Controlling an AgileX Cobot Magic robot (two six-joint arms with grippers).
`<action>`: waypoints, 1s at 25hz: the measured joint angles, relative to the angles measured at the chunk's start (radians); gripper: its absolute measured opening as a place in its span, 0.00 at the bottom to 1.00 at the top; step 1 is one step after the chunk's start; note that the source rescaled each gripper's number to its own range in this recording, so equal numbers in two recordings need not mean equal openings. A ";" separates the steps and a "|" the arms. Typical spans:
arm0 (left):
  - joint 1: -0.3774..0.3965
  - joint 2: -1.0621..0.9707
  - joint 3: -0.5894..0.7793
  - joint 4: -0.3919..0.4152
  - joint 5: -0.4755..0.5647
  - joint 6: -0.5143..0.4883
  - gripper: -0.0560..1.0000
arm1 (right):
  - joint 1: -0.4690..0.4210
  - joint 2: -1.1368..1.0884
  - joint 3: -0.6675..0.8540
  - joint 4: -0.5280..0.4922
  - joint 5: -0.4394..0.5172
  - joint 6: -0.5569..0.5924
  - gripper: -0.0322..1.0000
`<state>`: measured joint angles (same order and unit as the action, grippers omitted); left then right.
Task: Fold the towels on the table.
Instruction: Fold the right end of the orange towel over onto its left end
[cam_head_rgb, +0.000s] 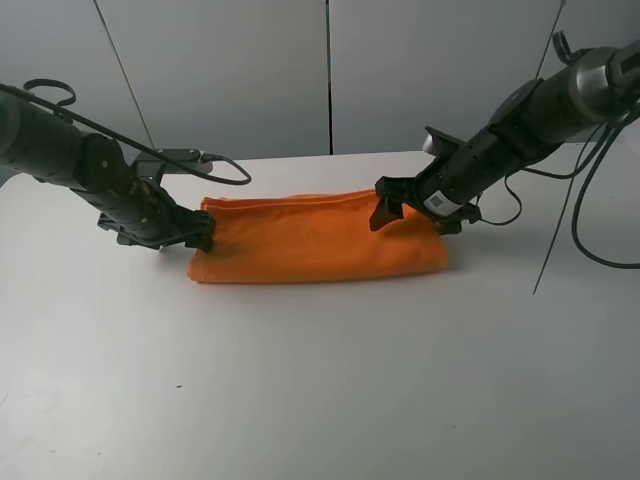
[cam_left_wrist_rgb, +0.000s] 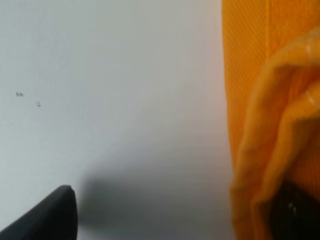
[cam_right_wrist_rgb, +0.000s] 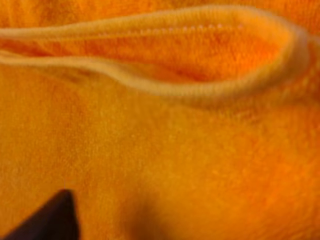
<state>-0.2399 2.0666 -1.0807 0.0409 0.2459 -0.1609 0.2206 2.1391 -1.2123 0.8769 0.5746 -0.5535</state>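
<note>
The towel (cam_head_rgb: 310, 240) lies doubled into a long strip near the far edge of the desk (cam_head_rgb: 320, 390), about midway between its left and right edges, with its long sides running along that far edge. The left hand (cam_head_rgb: 200, 235) sits at the strip's left end with its jaws spread: in the wrist view one finger rests over bare desk and the other is tucked among the loose layers, so it looks released rather than pinching. The right hand (cam_head_rgb: 412, 218) hovers over the far right corner, and its fingers also look parted, holding nothing (its own camera shows only one fingertip, so this is a judgement). The step appears to be taking hold for a second fold. To do it well, each hand should catch every layer at its corner, since the edges gape open. Lift only enough to clear the cloth, carry one end squarely onto the other, and line up the borders before letting go. Count: one towel, one desk, two hands.
</note>
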 joint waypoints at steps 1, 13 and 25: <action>0.000 0.000 0.000 0.000 0.000 0.000 0.99 | 0.000 0.000 0.000 0.000 0.000 0.000 0.53; 0.000 0.000 0.000 0.000 0.004 0.000 0.99 | 0.002 0.000 -0.124 0.047 0.214 0.052 0.09; 0.000 0.000 -0.001 -0.002 0.011 0.002 0.99 | 0.034 0.000 -0.150 0.259 0.322 0.107 0.09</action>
<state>-0.2399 2.0666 -1.0813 0.0391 0.2571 -0.1590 0.2541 2.1391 -1.3623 1.1363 0.8961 -0.4461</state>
